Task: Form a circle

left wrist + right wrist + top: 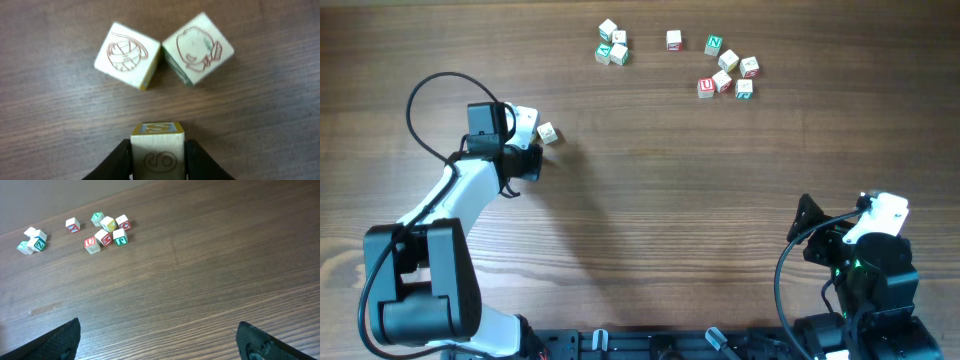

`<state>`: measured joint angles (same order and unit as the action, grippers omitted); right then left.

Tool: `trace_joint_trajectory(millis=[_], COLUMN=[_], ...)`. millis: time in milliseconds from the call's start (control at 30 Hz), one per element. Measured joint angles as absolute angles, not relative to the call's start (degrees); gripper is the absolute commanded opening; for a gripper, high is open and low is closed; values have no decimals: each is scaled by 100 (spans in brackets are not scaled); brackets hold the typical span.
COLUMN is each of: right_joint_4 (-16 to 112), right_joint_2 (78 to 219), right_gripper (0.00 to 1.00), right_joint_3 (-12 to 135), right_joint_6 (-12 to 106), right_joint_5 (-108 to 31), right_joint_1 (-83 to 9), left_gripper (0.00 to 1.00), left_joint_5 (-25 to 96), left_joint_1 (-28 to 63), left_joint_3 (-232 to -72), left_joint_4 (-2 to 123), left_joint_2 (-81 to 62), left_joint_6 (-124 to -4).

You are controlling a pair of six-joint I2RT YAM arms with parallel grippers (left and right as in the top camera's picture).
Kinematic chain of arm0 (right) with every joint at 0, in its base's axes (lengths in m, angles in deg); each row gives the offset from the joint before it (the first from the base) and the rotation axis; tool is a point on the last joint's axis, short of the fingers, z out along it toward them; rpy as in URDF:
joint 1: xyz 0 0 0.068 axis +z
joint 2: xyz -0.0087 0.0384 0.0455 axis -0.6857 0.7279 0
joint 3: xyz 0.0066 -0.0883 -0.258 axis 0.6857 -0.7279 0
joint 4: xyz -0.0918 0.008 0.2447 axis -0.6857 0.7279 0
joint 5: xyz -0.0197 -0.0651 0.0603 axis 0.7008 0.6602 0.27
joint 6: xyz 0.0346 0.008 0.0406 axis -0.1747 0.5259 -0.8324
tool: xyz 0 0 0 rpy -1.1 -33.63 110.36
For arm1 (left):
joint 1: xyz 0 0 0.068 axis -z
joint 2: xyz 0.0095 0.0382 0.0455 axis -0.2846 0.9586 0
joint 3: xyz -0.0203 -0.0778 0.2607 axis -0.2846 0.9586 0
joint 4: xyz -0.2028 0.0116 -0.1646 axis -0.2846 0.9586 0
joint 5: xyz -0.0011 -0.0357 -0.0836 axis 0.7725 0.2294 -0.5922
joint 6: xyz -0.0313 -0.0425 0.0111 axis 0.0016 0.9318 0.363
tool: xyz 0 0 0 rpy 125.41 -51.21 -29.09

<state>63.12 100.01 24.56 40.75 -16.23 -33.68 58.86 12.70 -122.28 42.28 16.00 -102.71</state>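
Left arm [470, 190], upper left of the overhead view, reaches up-right. The left jaws are pinched narrow on both flanks of a cube [157, 152], with two more cubes [128, 55] just ahead. The circle [611, 46] lies further up-right at top centre-left, nearer this arm. The right jaws, lower right, gape wide and hold nothing.
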Motion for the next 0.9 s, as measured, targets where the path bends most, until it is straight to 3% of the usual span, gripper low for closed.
trace_joint_trajectory(millis=[767, 900], right_joint_4=[6314, 6314], right_joint_2=[10001, 10001], right_gripper=[100, 100], right_joint_3=[2456, 2456], right_joint_6=[4075, 4075], right_joint_5=[-1623, -1623], right_joint_1=[-3368, -3368], left_gripper=[33, 39], left_joint_5=[5672, 5633], left_joint_1=[1270, 1270], left_joint_3=[-12228, -12228], left_joint_4=[3926, 3974], left_joint_2=[1600, 1600], left_joint_6=[-10271, -10269])
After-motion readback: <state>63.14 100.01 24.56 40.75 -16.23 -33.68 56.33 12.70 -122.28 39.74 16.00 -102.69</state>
